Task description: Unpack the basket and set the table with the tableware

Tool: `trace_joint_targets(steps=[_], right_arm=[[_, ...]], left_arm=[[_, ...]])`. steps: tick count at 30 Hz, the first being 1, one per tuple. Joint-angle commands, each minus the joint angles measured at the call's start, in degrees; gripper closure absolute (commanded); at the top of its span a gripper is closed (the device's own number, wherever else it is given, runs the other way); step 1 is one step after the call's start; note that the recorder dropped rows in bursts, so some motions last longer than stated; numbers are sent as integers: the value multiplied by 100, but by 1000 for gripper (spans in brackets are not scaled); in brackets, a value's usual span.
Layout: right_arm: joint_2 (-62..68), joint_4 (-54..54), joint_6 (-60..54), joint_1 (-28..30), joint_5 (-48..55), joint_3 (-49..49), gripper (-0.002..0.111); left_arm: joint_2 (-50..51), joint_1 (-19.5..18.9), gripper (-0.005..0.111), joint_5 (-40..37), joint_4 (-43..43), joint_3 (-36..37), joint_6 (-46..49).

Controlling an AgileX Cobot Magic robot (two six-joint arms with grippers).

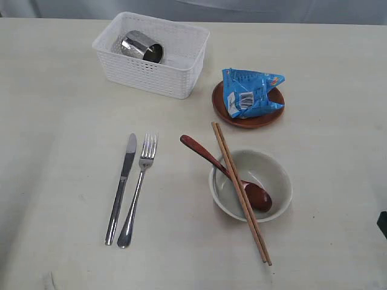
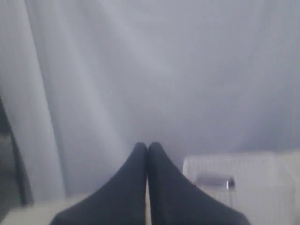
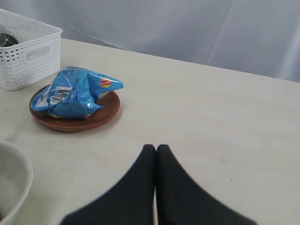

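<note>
The basket (image 1: pixel 151 75) is seen at eleven o'clock on the table (image 1: pixel 326 151), a steel cup (image 1: pixel 142 47) inside (on its side); the fingers of the left gripper (image 2: pixel 147 146) and right gripper (image 3: pixel 155 147) are pressed together, empty.

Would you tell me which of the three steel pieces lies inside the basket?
The small steel cup, on its side in the white basket; the knife and fork lie side by side on the table.
</note>
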State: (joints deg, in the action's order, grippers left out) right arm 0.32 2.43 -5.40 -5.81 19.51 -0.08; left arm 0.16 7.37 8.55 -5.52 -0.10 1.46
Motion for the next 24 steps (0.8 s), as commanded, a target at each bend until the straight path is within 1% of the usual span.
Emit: trace_joint_targets(steps=[1,3,6,7,8,9,10,11,13,14,15,16,18,21,24], right_arm=[[-32,-1,29,42,-2,8,109],[-32,-1,29,42,-2,8,109],[-32,-1,29,42,-2,8,109],[-32,-1,29,42,-2,8,109],[-32,-1,29,42,-2,8,109],[-32,-1,29,42,-2,8,109],[-32,-1,29,42,-2,8,109],[-32,-1,29,42,-2,8,109],[-32,-1,29,42,-2,8,109],[-32,-1,29,42,-2,8,109],[-32,-1,29,42,-2,8,109],[-32,-1,29,42,-2,8,109],[-32,1,5,42,-2,8,109],[-32,1,5,42,-2,8,109],[-32,1,5,42,-2,8,109]], left_arm=[[-16,-16,107,2714,-43,10,-48],[-16,-16,107,3694,-43,10,-48],[-16,-16,107,4752,-43,10,-63],[-16,-16,107,4914,29,10,-183],[-16,-16,107,4806,101,10,-640],[-16,-16,107,4425,171,-83,-1315],[-16,-16,107,3938,171,-227,-1859],[-16,-16,107,3181,66,-451,-2440],[-16,-16,107,1691,-692,-972,-3149],[-16,-16,107,1334,-1105,-1222,-3410],[60,-16,107,1139,-1596,-1436,-3743],[193,-16,107,1158,-2008,-1616,-4016],[537,-16,107,1285,-2494,-1935,-4142],[1130,-16,107,1300,-2527,-2385,-4258],[1733,-16,107,1275,-2527,-2767,-4604]])
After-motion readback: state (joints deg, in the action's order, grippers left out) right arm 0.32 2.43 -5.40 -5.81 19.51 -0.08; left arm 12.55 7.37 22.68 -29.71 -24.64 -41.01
